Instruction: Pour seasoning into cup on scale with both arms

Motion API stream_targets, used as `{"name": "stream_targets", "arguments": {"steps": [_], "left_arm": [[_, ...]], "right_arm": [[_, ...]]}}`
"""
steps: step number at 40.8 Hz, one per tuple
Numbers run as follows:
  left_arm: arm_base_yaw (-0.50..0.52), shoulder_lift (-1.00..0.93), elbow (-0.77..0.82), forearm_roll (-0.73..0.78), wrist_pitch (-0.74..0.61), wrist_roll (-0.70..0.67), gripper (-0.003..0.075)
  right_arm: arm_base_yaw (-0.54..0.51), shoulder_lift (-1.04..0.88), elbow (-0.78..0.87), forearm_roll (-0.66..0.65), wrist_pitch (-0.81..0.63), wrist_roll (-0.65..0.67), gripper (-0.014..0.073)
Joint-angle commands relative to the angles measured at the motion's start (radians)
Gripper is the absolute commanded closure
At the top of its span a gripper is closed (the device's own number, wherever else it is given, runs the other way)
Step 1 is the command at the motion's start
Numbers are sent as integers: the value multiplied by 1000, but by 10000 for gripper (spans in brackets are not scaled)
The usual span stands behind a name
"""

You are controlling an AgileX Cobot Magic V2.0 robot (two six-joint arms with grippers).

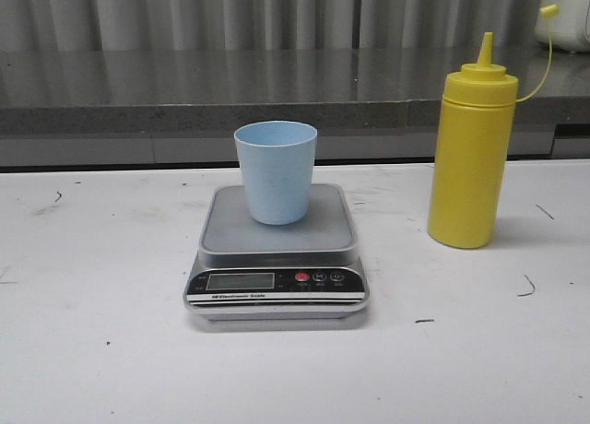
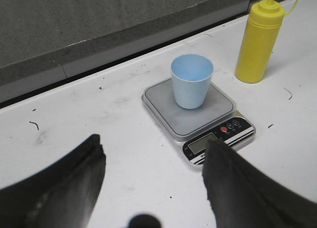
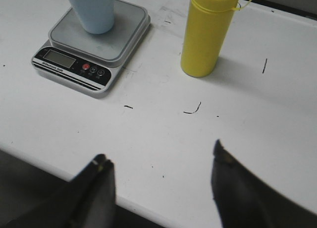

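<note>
- The table [image 1: 92, 350] is carrying everything, white and scuffed, with the task's things standing in its middle and toward the right.
- The scale [image 1: 277, 258] is sitting centrally, its display facing the robot; the reading is too faint to make out.
- The bottle [image 1: 470, 161] is standing upright on the table to the right of the scale, apart from it, its nozzle uncovered and the cap [image 1: 549, 11] dangling on its tether.
- The cup [image 1: 275, 170] is standing upright on the scale's platform, and what shows of its inside is looking empty.
- The left gripper [image 2: 153, 173] is hanging with fingers spread wide and nothing between them, back from the scale and well apart from the cup.
- The right gripper [image 3: 161, 188] is likewise gaping and empty, near the table's front edge, well short of the bottle.
- The job seems to be at its closing step, with nothing grasped and the bottle put back down.
- Next, both grippers are probably just closing empty, leaving the bottle and the cup where they stand.
</note>
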Motion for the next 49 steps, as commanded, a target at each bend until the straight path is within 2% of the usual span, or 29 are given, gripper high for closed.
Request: {"name": "stream_targets", "arguments": {"steps": [1,5,8,12,31,34,39,49], "left_arm": [[1,5,-27,-7,-78,-2,363],[1,5,-27,-7,-78,-2,491],[1,5,-27,-7,-78,-2,628],[1,5,-27,-7,-78,-2,740],[1,5,-27,-7,-78,-2,740],[1,-8,2,-7,-113,-2,740],[111,-81,100,-8,-220,-2,740],[340,-347,424,-105,-462,-2,740]], "right_arm": [[2,3,-17,0,-81,-16,380],[2,3,-17,0,-81,-16,587],[2,3,-17,0,-81,-16,713],[2,3,-17,0,-76,-16,711],[2,3,-16,0,-72,-16,711],[2,3,-16,0,-72,-16,711],[1,4,-16,0,-72,-16,711],[1,4,-16,1,-72,-16,711]]}}
